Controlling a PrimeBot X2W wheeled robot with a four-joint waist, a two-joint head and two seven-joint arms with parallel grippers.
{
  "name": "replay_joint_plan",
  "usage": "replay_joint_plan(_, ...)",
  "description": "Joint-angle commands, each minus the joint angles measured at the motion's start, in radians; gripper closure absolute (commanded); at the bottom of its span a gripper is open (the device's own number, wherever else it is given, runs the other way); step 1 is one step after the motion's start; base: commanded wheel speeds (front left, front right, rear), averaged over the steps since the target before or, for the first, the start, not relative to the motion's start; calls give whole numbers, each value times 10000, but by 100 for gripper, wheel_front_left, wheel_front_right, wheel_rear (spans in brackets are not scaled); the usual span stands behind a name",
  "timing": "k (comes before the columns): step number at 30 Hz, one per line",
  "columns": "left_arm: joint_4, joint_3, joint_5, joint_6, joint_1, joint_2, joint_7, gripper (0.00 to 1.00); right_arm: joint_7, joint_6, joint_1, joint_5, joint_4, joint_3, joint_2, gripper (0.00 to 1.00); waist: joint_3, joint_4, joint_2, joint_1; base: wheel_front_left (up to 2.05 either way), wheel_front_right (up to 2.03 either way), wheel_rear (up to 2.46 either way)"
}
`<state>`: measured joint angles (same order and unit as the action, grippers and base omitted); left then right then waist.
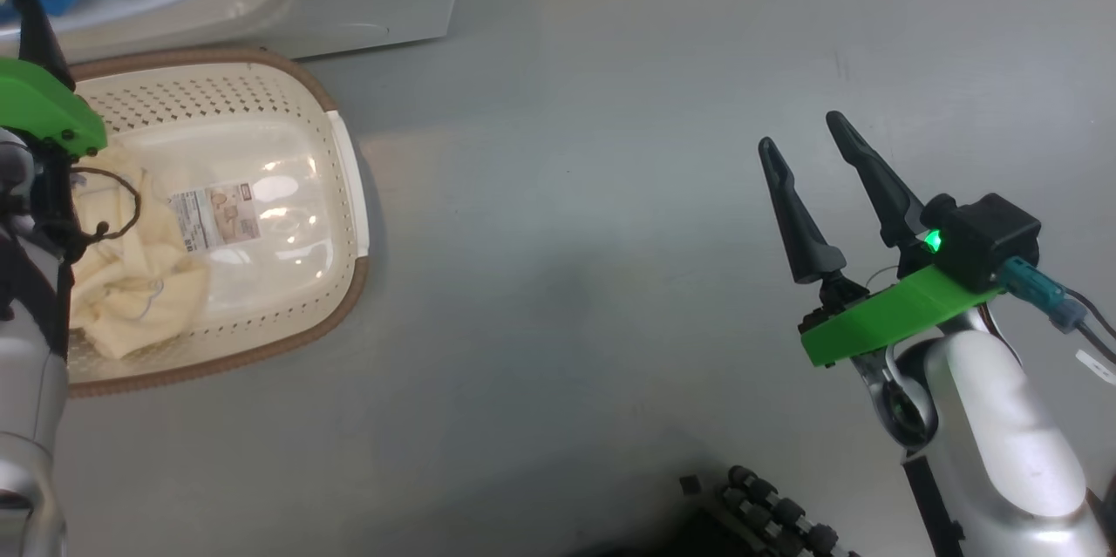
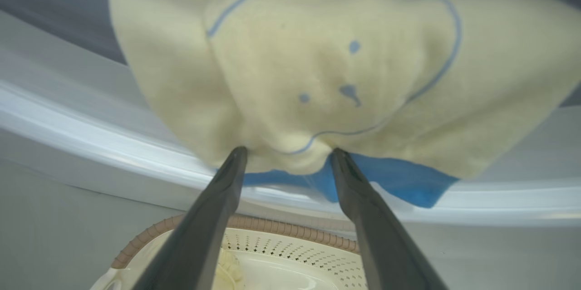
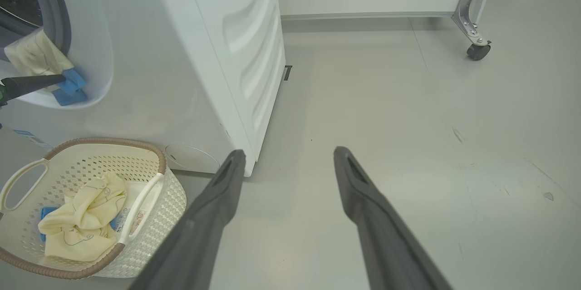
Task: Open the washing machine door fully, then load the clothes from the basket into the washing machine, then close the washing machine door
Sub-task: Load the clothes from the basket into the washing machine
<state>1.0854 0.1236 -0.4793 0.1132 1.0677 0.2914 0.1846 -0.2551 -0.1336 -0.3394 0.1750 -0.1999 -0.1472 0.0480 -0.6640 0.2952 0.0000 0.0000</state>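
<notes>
At about 10 o'clock in the head view the left end effector (image 2: 288, 154) is reaching up to the mouth of the washing machine (image 3: 245, 45). Its fingers are standing apart, about as wide as the idle arm's, with a fold of a cream piece (image 2: 327, 67) bunching between the tips. The piece looks to be resting there rather than being clamped, though that is a judgement. In the right wrist view this piece is hanging at 10 o'clock over the grey gasket (image 3: 56, 17), half in the opening, its blue part dangling outside. Just below, at 9 o'clock in the head view, the basket (image 1: 349, 191) is sitting on the floor (image 1: 610, 191) against the machine's front, with more of the clothes (image 1: 139, 278) lying crumpled in its left half and the label showing on its bare bottom. Well apart, at 3 o'clock, the right end effector (image 1: 800, 130) is hovering over bare floor with its fingers spread and nothing between them. The loading step is under way and looks roughly midway. Next, the left arm is probably needing to push the hanging piece deeper past the gasket so no corner trails out, then to go back down for what is lying in the basket. Only after that is the washing machine door due for closing.
</notes>
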Motion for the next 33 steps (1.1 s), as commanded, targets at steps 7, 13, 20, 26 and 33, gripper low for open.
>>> replay_joint_plan(7, 356, -299, -247, 11, 817, 573, 229, 0, -67, 29, -13, 67, 265, -162, 22, 0, -57, -5, 0, 0, 0, 0, 0)
replay_joint_plan(13, 558, -141, -442, 136, 999, 590, 371, 100, -67, 29, -18, 28, 234, -144, 22, 0, -21, -68, 0, 0, 0, 0, 0)
replay_joint_plan(20, 502, 165, -563, 168, 850, 613, 564, 100, -67, 29, 37, -71, 203, -78, 22, 0, 174, -223, 0, 0, 0, 0, 0)
replay_joint_plan(26, -214, 677, -592, 172, 362, 802, 724, 100, -67, 29, 100, -90, 136, -123, 22, 0, 514, -359, 0, 0, 0, 0, 0)
replay_joint_plan(33, -2003, 578, -511, 173, -150, 1187, 767, 100, -67, 29, 203, -46, 61, -205, 22, 0, 752, -477, 0, 0, 0, 0, 0)
